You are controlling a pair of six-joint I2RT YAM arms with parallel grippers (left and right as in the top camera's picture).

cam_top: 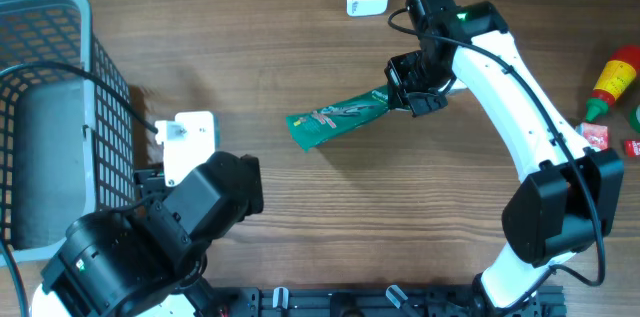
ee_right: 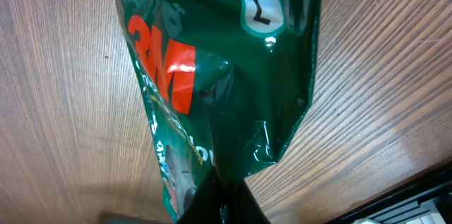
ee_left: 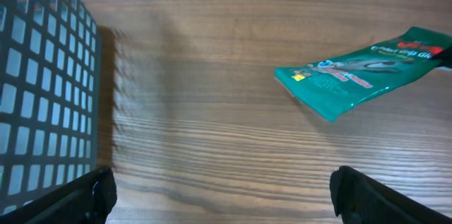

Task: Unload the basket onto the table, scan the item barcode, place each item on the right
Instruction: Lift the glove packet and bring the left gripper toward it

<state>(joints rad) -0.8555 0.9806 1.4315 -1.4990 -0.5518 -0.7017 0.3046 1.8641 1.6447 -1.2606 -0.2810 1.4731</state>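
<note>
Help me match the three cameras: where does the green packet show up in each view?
Overhead: the green packet lies slantwise near the middle, its right end pinched by the right gripper.
Left wrist: upper right, running off the right edge.
Right wrist: fills the top and centre, red logo on the left.
Shared landmark: the wooden table shows behind the packet in all three views.

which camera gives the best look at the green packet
Overhead: it shows part of the green 3M packet, one end pinched in the right gripper. The left wrist view shows its free end and printed face, cropped at the frame's right edge. The right wrist view is too close, catching only the logo and crinkled film.
</note>
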